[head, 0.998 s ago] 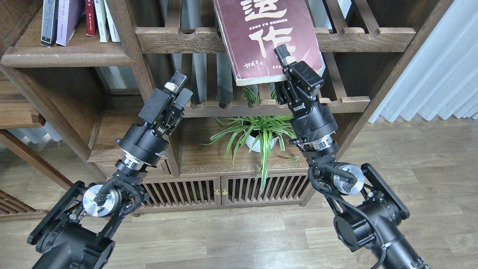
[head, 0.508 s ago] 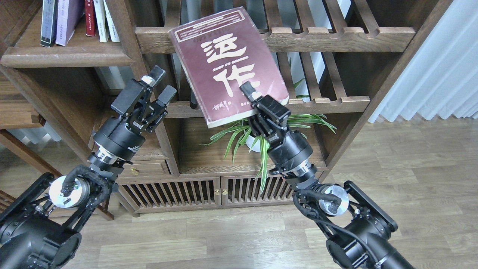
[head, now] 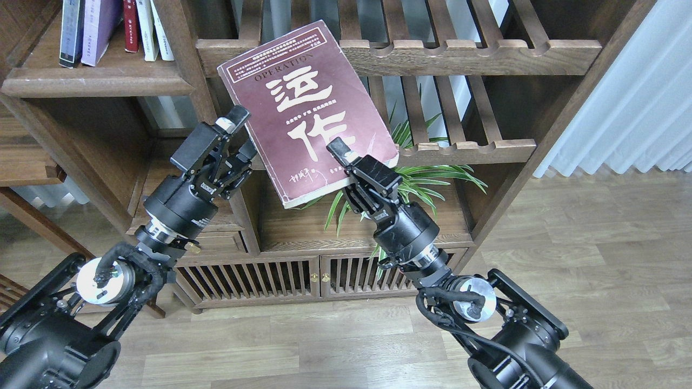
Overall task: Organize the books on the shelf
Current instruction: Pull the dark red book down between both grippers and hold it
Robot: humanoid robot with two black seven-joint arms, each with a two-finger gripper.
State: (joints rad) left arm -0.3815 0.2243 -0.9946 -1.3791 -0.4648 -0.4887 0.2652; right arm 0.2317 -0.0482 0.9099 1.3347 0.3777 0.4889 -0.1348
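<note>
Maroon book: a matt paper cover, scuffed and paler along its worn edges, with a cream paper page block shown at the lower edge. Shelf: dark brown wood with visible grain and a dull, low-sheen finish. Slatted racks: the same grained wood, lighter on the notched rails. Right gripper and left gripper: matt black housings, probably plastic or coated metal. Wrist joints: bare brushed metal discs, brightly reflective. Floor: smooth wood-look planks. Curtain: pale pleated cloth.
</note>
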